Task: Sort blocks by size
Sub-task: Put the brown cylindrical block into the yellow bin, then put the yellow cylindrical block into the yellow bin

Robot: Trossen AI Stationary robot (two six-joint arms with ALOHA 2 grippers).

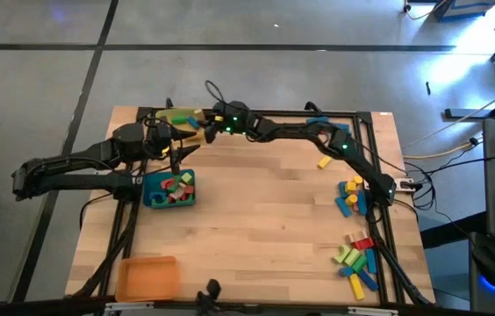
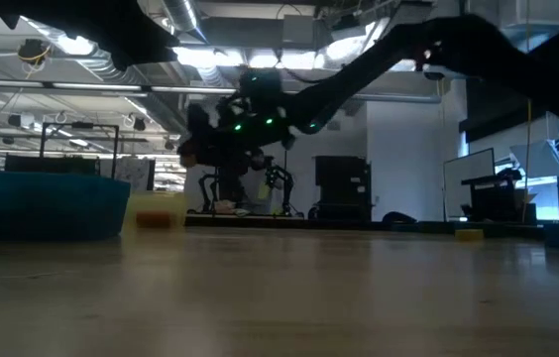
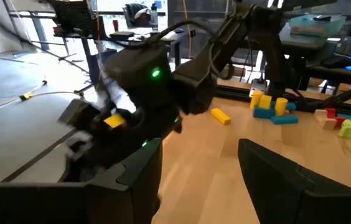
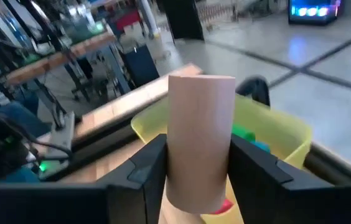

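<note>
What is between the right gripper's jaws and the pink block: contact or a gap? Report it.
Touching. The right wrist view shows the right gripper with both dark jaws pressed against the sides of the upright pink block, no gap showing, above the yellow tray.

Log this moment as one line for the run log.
right gripper: shut on pink block, over yellow tray | left gripper: open, empty, near blue tray | loose blocks: unsorted

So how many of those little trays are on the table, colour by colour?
yellow tray: 1
blue tray: 1
orange tray: 1
Total: 3 trays
The right pincer grips a pink cylinder block close by the yellow tray.
</note>
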